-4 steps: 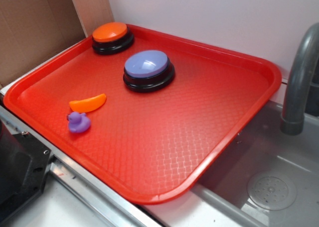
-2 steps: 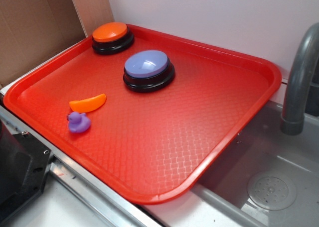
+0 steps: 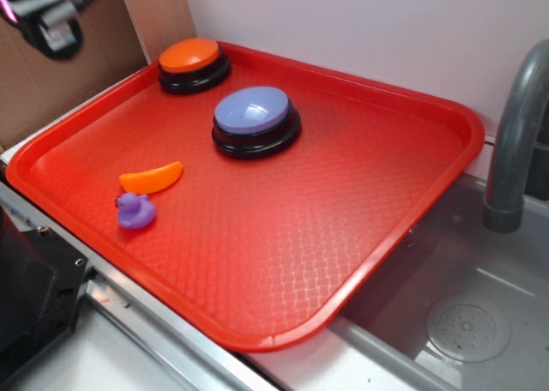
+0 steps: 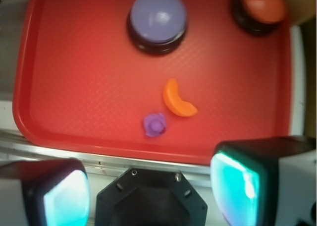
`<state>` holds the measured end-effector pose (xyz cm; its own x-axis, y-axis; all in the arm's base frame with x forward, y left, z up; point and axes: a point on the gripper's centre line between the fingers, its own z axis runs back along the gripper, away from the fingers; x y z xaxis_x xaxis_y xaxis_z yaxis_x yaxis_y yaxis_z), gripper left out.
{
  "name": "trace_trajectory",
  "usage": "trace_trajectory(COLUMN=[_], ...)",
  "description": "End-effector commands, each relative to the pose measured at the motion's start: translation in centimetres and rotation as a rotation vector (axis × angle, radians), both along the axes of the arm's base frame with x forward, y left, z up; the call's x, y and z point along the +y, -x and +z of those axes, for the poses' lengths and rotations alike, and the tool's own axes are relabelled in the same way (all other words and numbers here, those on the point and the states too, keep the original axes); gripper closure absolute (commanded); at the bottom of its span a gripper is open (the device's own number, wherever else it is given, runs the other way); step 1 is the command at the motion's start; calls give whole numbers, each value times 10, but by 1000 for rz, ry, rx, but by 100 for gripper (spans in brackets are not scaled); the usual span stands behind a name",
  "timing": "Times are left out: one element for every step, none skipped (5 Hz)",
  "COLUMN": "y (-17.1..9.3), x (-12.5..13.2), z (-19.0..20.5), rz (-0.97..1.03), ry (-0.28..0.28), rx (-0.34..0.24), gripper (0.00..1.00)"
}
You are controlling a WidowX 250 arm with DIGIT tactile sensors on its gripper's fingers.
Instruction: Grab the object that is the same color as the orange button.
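The object, a small flat orange crescent (image 3: pixel 152 177), lies on the left part of the red tray (image 3: pixel 257 335), just above a purple toy duck (image 3: pixel 135 211). The orange button (image 3: pixel 190 57) stands on its black base at the tray's far left corner. My gripper (image 3: pixel 50 21) hangs high at the upper left, outside the tray and well away from the crescent. In the wrist view the crescent (image 4: pixel 177 99) and the orange button (image 4: pixel 265 5) lie far below my gripper (image 4: pixel 151 189). Its teal pads (image 4: pixel 235 186) are wide apart with nothing between them.
A lavender-blue button (image 3: pixel 253 112) stands behind the tray's middle. A grey sink (image 3: pixel 467 322) with a faucet (image 3: pixel 515 142) lies to the right. Cardboard (image 3: pixel 51 91) backs the left side, and a black block (image 3: pixel 34 297) sits by the tray's near-left edge.
My gripper has come into the exterior view at the upper left; it was out of view before. Nothing on the tray has moved.
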<state>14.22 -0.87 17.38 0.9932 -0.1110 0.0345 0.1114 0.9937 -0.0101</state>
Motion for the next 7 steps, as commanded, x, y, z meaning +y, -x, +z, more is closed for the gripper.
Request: trace_trajectory(y=[-25, -33, -43, -48, -52, -52, -52], x=[22, 26, 29, 33, 33, 35, 35], z=[-58, -79, -107, -127, -144, -153, -165], rz=[-21, -12, -20, -26, -16, -4, 10], ry=[-19, -49, -38, -43, -37, -27, -25], rx=[-14, -22, -27, -14, -8, -3, 11], gripper=[0, 0, 0, 0, 0, 0, 78])
